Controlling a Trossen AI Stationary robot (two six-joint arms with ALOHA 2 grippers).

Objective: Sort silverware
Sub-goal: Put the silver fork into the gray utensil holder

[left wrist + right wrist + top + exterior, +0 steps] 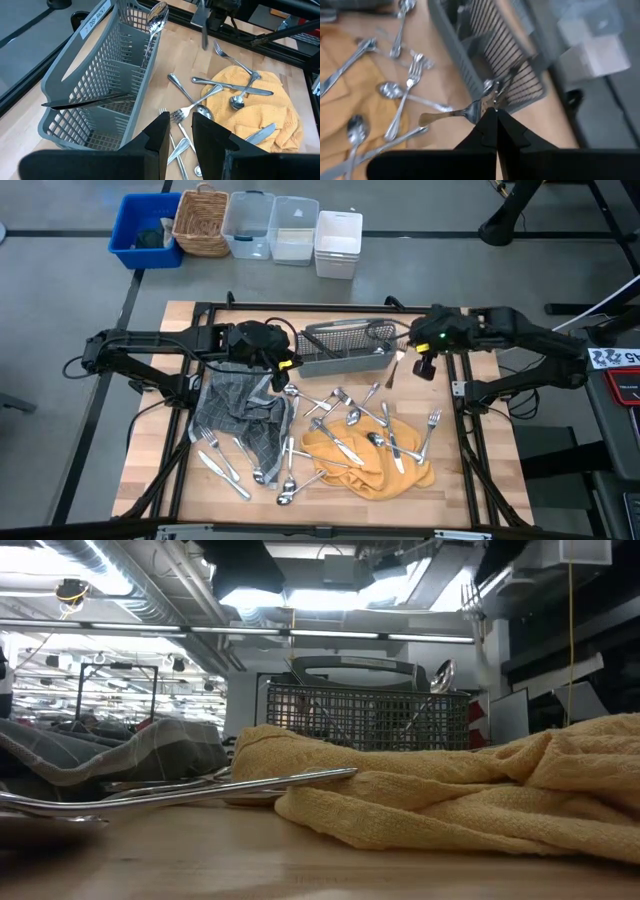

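The silverware (340,430) lies scattered on the wooden table, some pieces on a yellow cloth (375,460) and some by a grey checked cloth (240,410). The grey mesh caddy (345,345) stands at the far middle with a spoon (157,15) upright in it and a knife (85,102) poking out through its mesh. My right gripper (495,114) is shut on a fork (393,370), up in the air by the caddy's right end. My left gripper (182,135) hangs open above the table in front of the caddy's left end, nothing between its fingers. My right gripper pinches the fork at its tined end (482,106) between its two shut fingers. The fingers slant downward from the table's right side. The fork is lifted clear of the table, its handle (432,119) sticking out and hanging below the fingers.
Beyond the table's far edge stand a blue bin (145,230), a wicker basket (202,220), two clear tubs (270,225) and a white box (337,243). Forks and spoons (235,90) lie crossed on the yellow cloth.
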